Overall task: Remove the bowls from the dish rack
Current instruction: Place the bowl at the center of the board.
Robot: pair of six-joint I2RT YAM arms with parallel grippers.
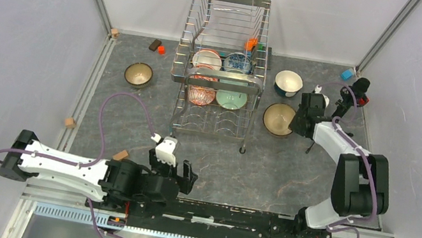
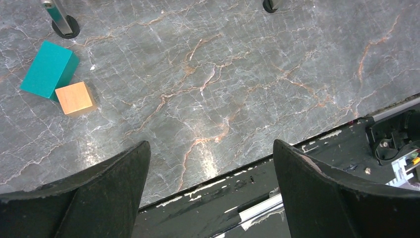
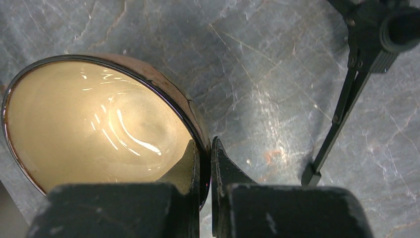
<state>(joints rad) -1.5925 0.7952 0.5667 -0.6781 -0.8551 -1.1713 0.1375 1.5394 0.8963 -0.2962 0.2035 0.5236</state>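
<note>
Four bowls (image 1: 207, 59) in rack (image 1: 225, 80); R gripper (image 3: 205, 148) pinching tan bowl (image 3: 89, 124) rim.

A: Upper centre, your dish rack (image 1: 230, 35) gleams: bright chrome wire.

B: Left of your right wrist view, the bowl (image 3: 94, 124) carries glossy cream glaze. The table (image 3: 277, 74) reads as grey veined stone, softly sheened.

A: Your tan block (image 2: 74, 98), left wrist view, looks like matt bare wood.

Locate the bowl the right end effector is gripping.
Top view: the tan bowl is right of the dish rack, just nearer than the white bowl, its rim pinched by the right end effector.
</note>
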